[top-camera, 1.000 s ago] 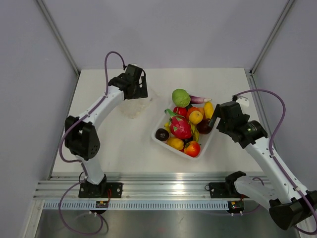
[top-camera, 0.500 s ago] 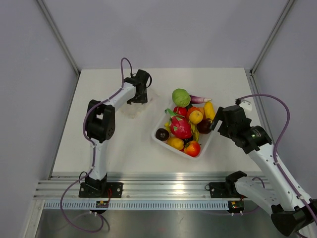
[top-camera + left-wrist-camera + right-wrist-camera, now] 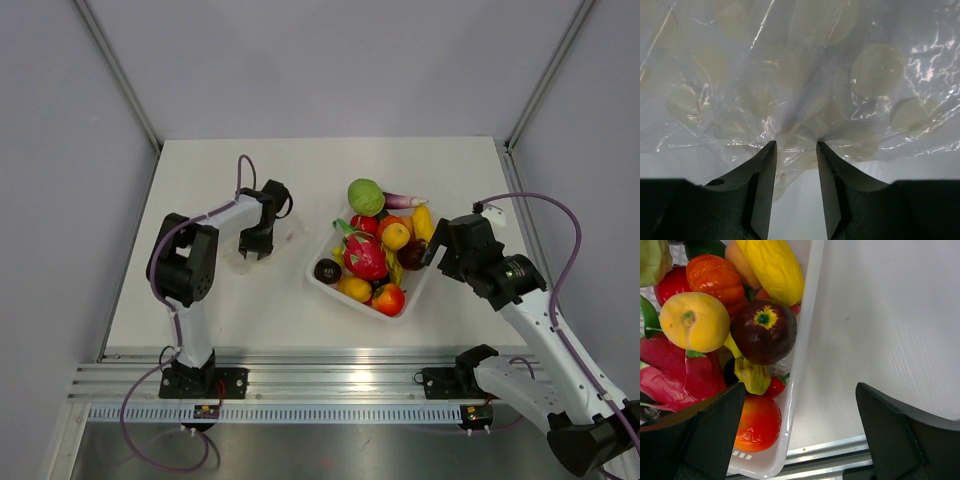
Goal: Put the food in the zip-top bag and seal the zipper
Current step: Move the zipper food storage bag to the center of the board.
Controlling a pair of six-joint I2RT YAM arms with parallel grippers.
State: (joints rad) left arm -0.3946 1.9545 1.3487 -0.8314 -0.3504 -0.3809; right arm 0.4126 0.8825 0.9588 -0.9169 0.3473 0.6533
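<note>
Our left end effector (image 3: 795, 145) stands narrowly apart around the near edge of the zip-top bag (image 3: 805, 75), which lies on the desk (image 3: 280, 300) left of the white tray (image 3: 805, 315). We should pinch one layer only, then lift slowly. The right end effector (image 3: 800, 385) hovers spread wide beside the food (image 3: 763, 330).

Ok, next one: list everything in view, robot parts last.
zip-top bag: one, clear, crinkled; on the table left of the tray, under the left gripper.
tray: one, white; centre-right of the table.
food: about a dozen, mixed colours; heaped in the tray, two at its far edge.
dragon fruit: one, pink; tray middle.
table: one, off-white; under all.
left gripper: black, jaws narrow but apart at the bag's edge.
right gripper: black, open wide above the tray's right rim.
</note>
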